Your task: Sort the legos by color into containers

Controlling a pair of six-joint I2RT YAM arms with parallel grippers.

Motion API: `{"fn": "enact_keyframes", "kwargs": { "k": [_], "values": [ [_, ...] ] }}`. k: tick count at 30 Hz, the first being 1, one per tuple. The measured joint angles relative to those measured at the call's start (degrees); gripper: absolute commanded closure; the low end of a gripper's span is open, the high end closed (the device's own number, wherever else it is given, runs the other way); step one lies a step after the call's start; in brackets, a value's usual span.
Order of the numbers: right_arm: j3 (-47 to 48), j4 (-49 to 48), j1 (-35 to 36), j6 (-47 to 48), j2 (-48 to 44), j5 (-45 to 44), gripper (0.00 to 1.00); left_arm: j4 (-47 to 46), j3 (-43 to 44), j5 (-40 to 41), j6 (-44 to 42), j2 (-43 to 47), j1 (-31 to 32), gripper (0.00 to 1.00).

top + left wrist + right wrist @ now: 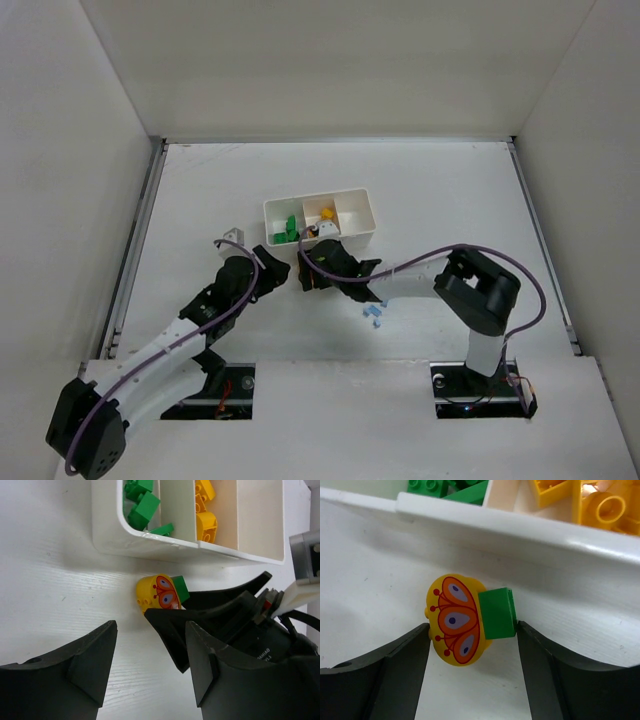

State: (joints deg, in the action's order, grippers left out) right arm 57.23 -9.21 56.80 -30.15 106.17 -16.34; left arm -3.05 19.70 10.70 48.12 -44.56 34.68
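Lying on the white counter point(450, 200) just beside the outer wall of the white tray point(520, 535) is a small cluster: a rounded yellow piece point(455, 620) printed with an orange butterfly, joined to a green brick point(497, 612). The right pincer point(472, 630) straddles this cluster, one fingertip against the yellow edge and the other against the green brick's corner. Whether it is truly clenched on the cluster or only touching it I cannot tell. The left pincer point(151, 625) stands released with nothing held, well above the counter and close beside the right one, whose dark finger reaches into the gap between its tips. Inside the tray, green bricks point(142, 505) fill the left end compartment and yellow-orange bricks point(206, 525) sit in the middle one. A few pale blue bricks point(375, 316) lie loose on the counter by the right arm's forearm, apart from the tray.
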Motion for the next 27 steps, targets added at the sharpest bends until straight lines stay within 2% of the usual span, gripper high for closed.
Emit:
{"fn": "enact_keyframes", "kwargs": {
  "k": [2,6,19,27],
  "values": [
    [0.0,0.0,0.6,0.2,0.0,-0.6,0.36,0.0,-0.7,-0.6,0.7,0.2,-0.7,0.46],
    [-0.3,-0.2,0.7,0.2,-0.3,-0.9,0.39,0.0,-1.5,-1.6,2.0,0.2,-1.4,0.46],
    [-7.5,-5.2,0.7,-1.5,-10.6,4.7,0.4,-6.9,-5.1,-3.3,8.6,2.2,-0.8,0.45],
    [-8.7,-8.0,0.9,-3.0,-12.5,9.2,0.4,-11.2,-5.1,-3.7,10.4,0.3,-0.1,0.44]
  ]
}}
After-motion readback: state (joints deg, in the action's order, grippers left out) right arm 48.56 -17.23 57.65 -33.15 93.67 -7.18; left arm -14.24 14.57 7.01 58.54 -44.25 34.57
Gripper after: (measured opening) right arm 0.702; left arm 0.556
